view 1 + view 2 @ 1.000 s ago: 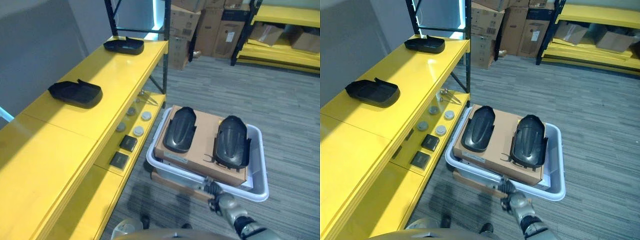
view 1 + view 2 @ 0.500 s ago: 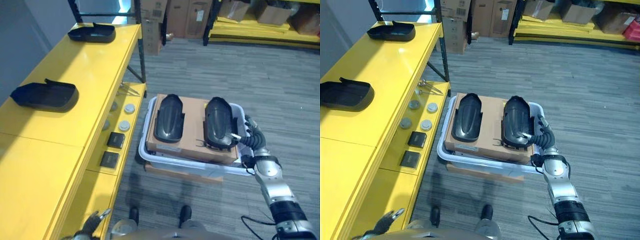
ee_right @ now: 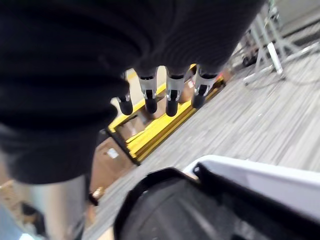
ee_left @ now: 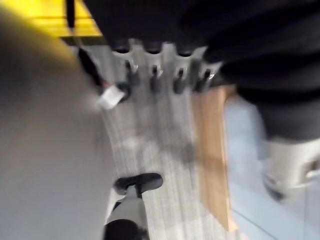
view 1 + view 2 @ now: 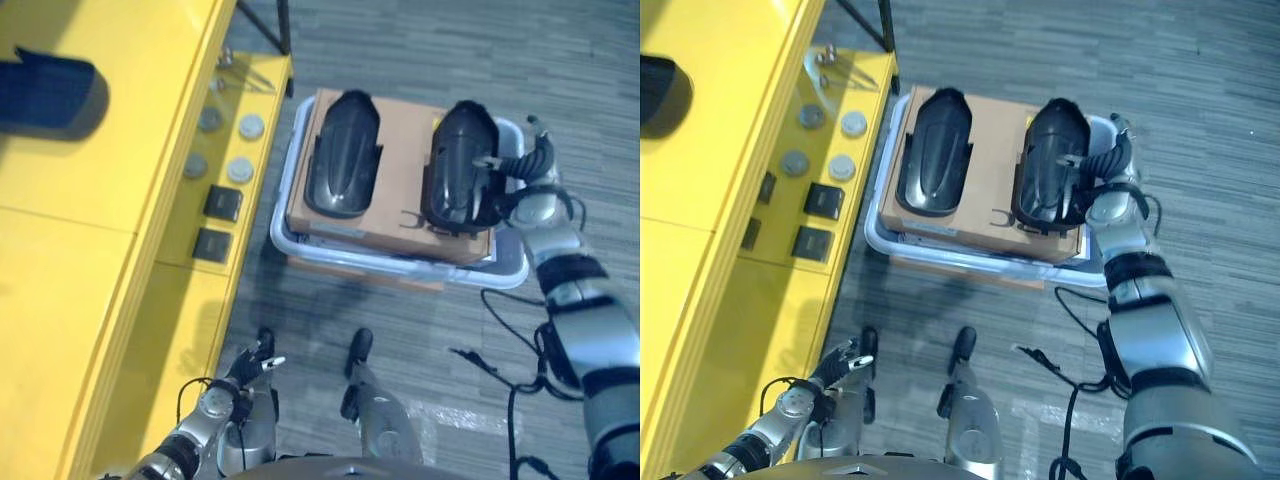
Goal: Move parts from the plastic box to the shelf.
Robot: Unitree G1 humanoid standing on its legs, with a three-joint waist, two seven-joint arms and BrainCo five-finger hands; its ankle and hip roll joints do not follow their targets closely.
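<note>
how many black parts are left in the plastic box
2. Both black moulded plastic parts lie side by side on the brown cardboard sheet in the white plastic box: one towards the shelf, one by the right hand. Any beneath are hidden.

Grey striped carpet floor (image 5: 420, 330) beside long yellow shelving (image 5: 90, 260).

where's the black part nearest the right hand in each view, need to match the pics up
Left eye view: the right-hand black part lies on the cardboard box, upper right of centre, beside the right hand.
Right eye view: same black part, just right of centre.
Left wrist view: too blurred to tell.
Right wrist view: its dark curved shell lies below the fingers.
Shared landmark: the white plastic box rim, also at.
</note>
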